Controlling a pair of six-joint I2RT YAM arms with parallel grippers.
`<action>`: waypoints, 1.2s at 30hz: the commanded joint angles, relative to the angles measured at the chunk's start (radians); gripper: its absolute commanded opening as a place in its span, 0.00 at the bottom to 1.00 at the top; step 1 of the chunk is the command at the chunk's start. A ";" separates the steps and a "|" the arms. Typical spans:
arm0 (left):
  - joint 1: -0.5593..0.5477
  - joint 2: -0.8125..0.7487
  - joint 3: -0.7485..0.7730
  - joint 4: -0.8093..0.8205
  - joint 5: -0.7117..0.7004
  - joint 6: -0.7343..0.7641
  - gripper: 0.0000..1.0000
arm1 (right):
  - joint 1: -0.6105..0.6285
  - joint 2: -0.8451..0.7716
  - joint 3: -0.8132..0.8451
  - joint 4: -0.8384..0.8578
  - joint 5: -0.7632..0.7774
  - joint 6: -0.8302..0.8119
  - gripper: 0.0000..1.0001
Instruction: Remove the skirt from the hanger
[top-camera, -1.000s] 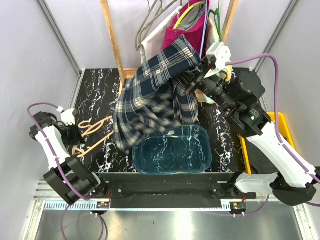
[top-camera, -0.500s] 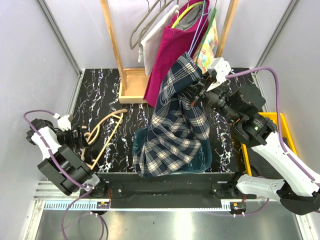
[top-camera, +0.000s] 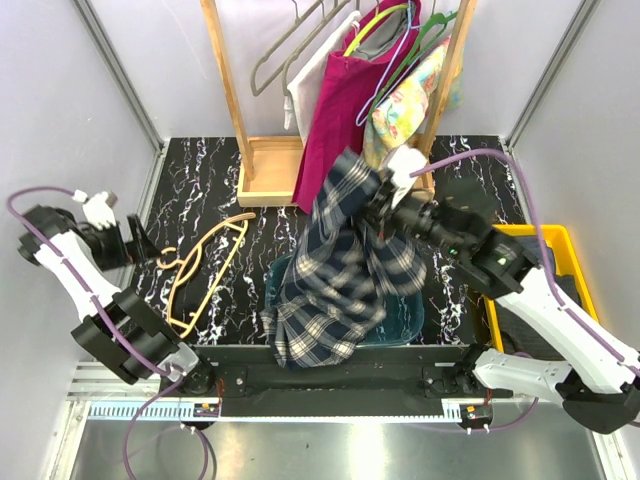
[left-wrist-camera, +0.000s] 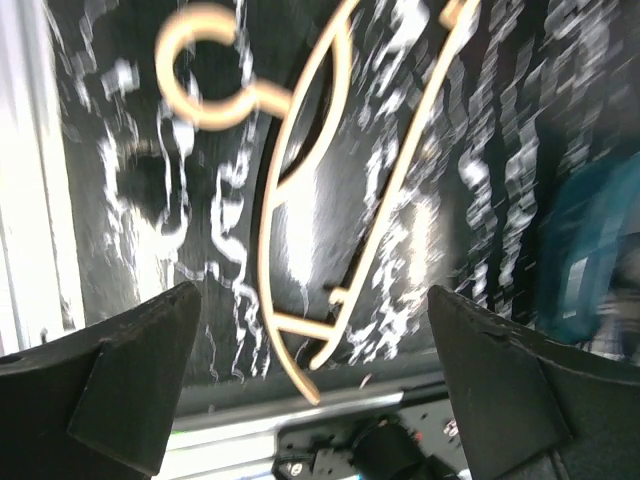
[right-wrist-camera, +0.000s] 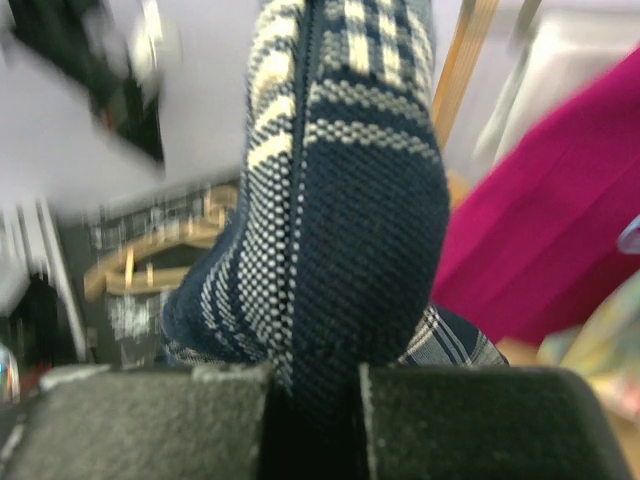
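The navy and white plaid skirt (top-camera: 345, 270) hangs from my right gripper (top-camera: 378, 205), its lower part draped over the teal bin (top-camera: 408, 318). In the right wrist view the skirt (right-wrist-camera: 350, 180) is pinched between the shut fingers of that gripper (right-wrist-camera: 312, 375). The wooden hanger (top-camera: 205, 270) lies bare on the black marbled table at the left. My left gripper (top-camera: 138, 245) stands wide open just left of the hanger, holding nothing. In the left wrist view the hanger (left-wrist-camera: 300, 200) lies beyond the open gripper (left-wrist-camera: 312, 295).
A wooden clothes rack (top-camera: 225, 90) at the back carries a magenta garment (top-camera: 340, 110), a floral one (top-camera: 410, 95) and several empty hangers. A yellow bin (top-camera: 557, 245) stands at the right edge. Grey walls close in both sides.
My left gripper opened, let go of the hanger and drew back to the left. The right arm swung the skirt from the left down over the teal bin.
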 joint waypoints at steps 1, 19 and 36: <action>-0.007 0.001 0.178 -0.091 0.184 -0.088 0.99 | 0.002 -0.006 -0.114 -0.158 -0.037 -0.048 0.00; -0.656 0.177 0.895 0.129 0.074 -0.573 0.99 | 0.071 0.271 -0.406 -0.240 -0.126 0.024 0.40; -1.032 0.290 1.141 0.761 -0.181 -0.625 0.99 | 0.086 -0.021 -0.193 -0.258 0.308 0.264 1.00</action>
